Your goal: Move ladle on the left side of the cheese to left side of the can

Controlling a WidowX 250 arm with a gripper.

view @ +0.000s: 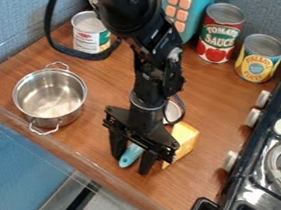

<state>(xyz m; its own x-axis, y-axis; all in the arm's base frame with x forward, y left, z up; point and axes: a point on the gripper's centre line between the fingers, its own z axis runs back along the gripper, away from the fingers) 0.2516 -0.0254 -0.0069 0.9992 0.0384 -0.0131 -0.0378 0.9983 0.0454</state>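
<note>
The gripper [132, 162] hangs low over the front middle of the counter, at the teal handle [131, 155] of the ladle. That handle's rounded end points toward the front edge. Behind the gripper, part of the round metal ladle bowl [173, 112] shows; the arm hides the stretch between bowl and handle. Just right of the gripper is the yellow cheese wedge [185, 139], partly covered by it. Whether the handle is held cannot be told. Three cans stand at the back: a white and green one [89, 35], a red tomato one [219, 36] and a yellow pineapple one [258, 61].
A metal pot [49, 95] with two handles sits on the left of the counter [102, 88]. The black stove [264, 181] borders the right side. A teal toy microwave [195, 4] stands at the back, behind the arm. A black cable loops at the upper left.
</note>
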